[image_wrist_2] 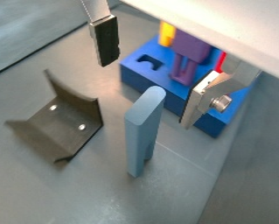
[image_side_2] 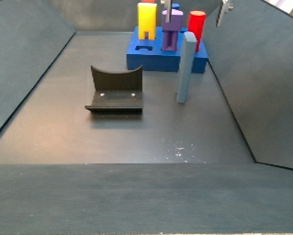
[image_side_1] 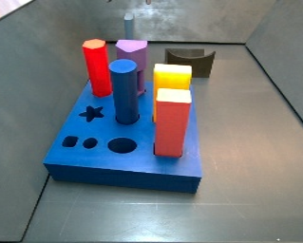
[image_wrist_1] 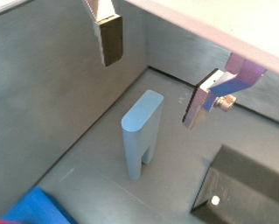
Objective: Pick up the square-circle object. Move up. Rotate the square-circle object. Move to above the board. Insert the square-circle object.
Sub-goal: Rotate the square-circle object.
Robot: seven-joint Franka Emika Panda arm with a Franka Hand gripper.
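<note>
Grey matte walls close in a dull dark floor, scuffed pale in spots. On it the square-circle object (image_wrist_2: 142, 128) stands upright on its two narrow legs, a tall pale grey-blue block with a rounded top end, smooth and faintly glossy like moulded plastic. In a side view it rises on the floor just in front of the board (image_side_2: 164, 61), apart from it, with the fixture (image_side_2: 116, 89) to its left. The board is a thick bright-blue slab carrying red, purple, yellow, dark blue and red-orange pegs; star, square and round holes show at its near edge (image_side_1: 97, 142).

The gripper (image_wrist_2: 156, 59) hangs above the block with its jaws spread wide and nothing between them: one dark pad (image_wrist_1: 111, 42) to one side, the silver finger plate (image_wrist_1: 202, 98) to the other, both clear of the block's top.

The step in hand looks like the pickup. Doing it well probably means lowering straight down until the pads straddle the flat faces below the rounded top, centred, then closing evenly; a tall block on thin legs may tip if one pad touches first.
</note>
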